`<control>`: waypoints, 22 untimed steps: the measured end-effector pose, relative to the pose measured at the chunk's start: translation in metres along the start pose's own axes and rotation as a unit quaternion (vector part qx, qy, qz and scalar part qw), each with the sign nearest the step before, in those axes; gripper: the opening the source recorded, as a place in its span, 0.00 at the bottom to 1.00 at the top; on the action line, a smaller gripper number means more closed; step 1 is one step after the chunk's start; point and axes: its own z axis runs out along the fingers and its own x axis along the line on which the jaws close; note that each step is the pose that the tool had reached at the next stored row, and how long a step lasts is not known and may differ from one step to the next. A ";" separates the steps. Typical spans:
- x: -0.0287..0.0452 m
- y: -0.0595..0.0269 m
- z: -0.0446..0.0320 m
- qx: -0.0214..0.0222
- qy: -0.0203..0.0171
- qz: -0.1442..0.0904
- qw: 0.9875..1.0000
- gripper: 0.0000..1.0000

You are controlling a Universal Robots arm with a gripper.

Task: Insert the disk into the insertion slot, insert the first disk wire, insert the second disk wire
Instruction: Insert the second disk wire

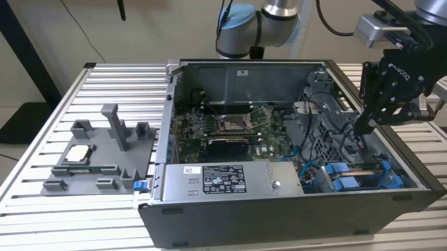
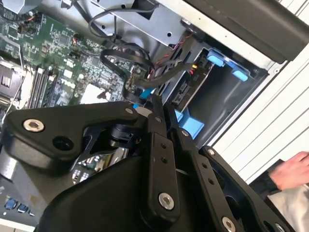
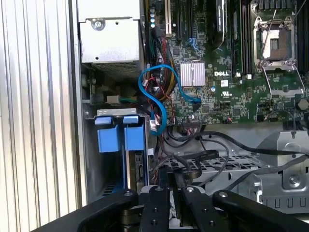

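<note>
Worktop [image 1: 84, 99]: ribbed aluminium slats carry an open computer case [image 1: 279, 219] and a grey fixture [image 1: 98, 157].
Disk [image 1: 363, 178]: seated in its slot [image 1: 412, 180] at the case's corner on the exterior view's right, blue handles [image 3: 120, 137] outward.
Gripper [image 1: 363, 123]: black fingers [image 2: 159, 123] pressed together on a black wire [image 2: 145, 79] just above the disk.
Hand [image 2: 292, 169]: a person's, beside the case.

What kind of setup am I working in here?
Likely a lab test bench for PC assembly: an open computer case lies on a slatted aluminium table, with a grey fixture tray beside it and the gripper inside the case.
</note>
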 end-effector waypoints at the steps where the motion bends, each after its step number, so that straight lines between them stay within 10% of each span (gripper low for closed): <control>1: 0.0000 0.0000 0.0000 0.000 0.000 0.000 1.000 0.16; 22: 0.0019 0.0028 0.0109 0.000 0.000 0.000 1.000 0.16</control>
